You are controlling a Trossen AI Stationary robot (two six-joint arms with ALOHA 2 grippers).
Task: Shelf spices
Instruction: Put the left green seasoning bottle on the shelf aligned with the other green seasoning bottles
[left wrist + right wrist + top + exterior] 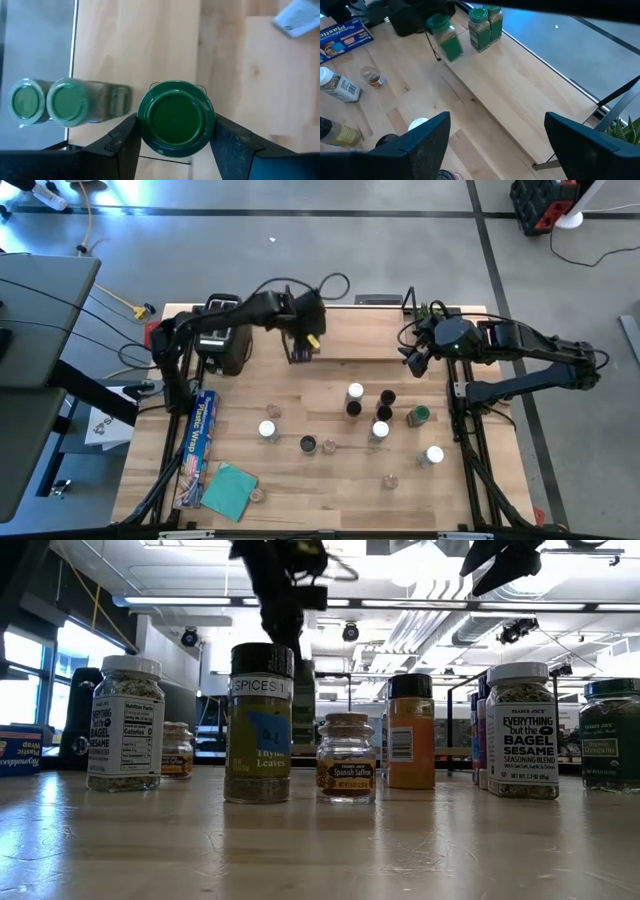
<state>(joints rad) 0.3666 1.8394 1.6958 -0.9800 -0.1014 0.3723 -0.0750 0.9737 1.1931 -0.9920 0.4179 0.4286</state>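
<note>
Jar with the green lid (175, 119) sits pinched between the fingers (125, 142) of my left gripper (175, 137), held over the left end of the shelf (520, 95) beside two green-topped spices (482, 21) already standing there. It looks light, rigid and smooth-sided, probably glass, so I judge it could slip or crack; gripping just under the wide lid seems safest. My right gripper (492, 145) hangs spread wide and empty near the shelf's right end, over the loose jars (385, 412) on the table (310, 490).

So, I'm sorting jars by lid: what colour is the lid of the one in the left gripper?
Dark green lid, clearest in the left wrist view.
</note>
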